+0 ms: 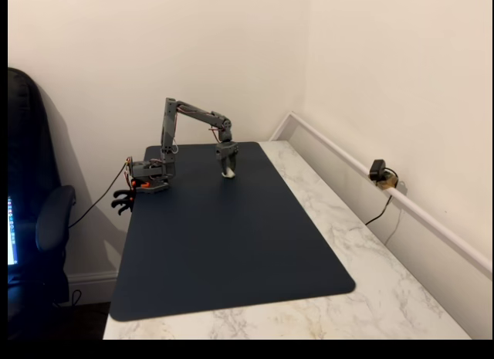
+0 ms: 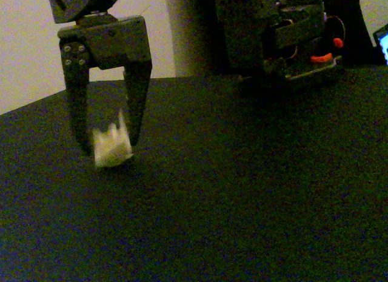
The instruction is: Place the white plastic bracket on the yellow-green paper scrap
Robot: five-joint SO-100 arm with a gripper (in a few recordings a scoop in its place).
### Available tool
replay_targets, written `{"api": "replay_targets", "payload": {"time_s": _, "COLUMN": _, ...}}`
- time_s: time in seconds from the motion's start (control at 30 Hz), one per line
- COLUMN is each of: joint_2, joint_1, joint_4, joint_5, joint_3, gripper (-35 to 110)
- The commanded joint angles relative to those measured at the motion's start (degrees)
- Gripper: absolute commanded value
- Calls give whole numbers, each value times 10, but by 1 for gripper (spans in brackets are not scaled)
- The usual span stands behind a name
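Observation:
My gripper [image 2: 110,144] points straight down over the far part of the dark blue mat [image 1: 231,243]. Between its two fingertips sits the white plastic bracket [image 2: 113,150], a small blurred off-white block with little prongs on top. The fingers [image 2: 138,94] close on it from both sides. Its underside hangs at or just above the mat. In a fixed view the gripper [image 1: 228,174] shows a white speck, the bracket [image 1: 227,174], at its tip. The yellow-green paper scrap is hidden.
The arm's base [image 1: 150,177] is clamped at the mat's far left edge, with a cable running off to the left. The mat lies on a marble table [image 1: 370,282]. A small camera [image 1: 378,172] stands by the right wall. An office chair [image 1: 38,220] is at the left.

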State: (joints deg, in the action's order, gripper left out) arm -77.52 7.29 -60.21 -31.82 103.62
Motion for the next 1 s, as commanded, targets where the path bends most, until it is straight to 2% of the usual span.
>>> {"api": "replay_targets", "payload": {"time_s": 0.0, "joint_2": -31, "joint_1": 14, "joint_4": -13, "joint_5": -4, "joint_3": -11, "gripper": 36}}
{"api": "replay_targets", "payload": {"time_s": 0.1, "joint_2": -45, "joint_1": 15, "joint_4": -20, "joint_5": -4, "joint_3": -10, "gripper": 43}}
{"api": "replay_targets", "payload": {"time_s": 0.33, "joint_2": -153, "joint_1": -2, "joint_4": -76, "joint_5": -4, "joint_3": -24, "gripper": 42}}
{"api": "replay_targets", "payload": {"time_s": 0.4, "joint_2": -189, "joint_1": -13, "joint_4": -85, "joint_5": 0, "joint_3": -24, "gripper": 32}}
{"api": "replay_targets", "payload": {"time_s": 0.47, "joint_2": -218, "joint_1": -35, "joint_4": -86, "joint_5": 8, "joint_3": -22, "gripper": 11}}
{"api": "replay_targets", "payload": {"time_s": 0.53, "joint_2": -250, "joint_1": -66, "joint_4": -60, "joint_5": 25, "joint_3": -4, "gripper": 0}}
{"api": "replay_targets", "payload": {"time_s": 0.77, "joint_2": -345, "joint_1": -143, "joint_4": 31, "joint_5": 74, "joint_3": 93, "gripper": 0}}
{"api": "replay_targets", "payload": {"time_s": 0.97, "joint_2": -456, "joint_1": -169, "joint_4": 175, "joint_5": 203, "joint_3": 268, "gripper": 0}}
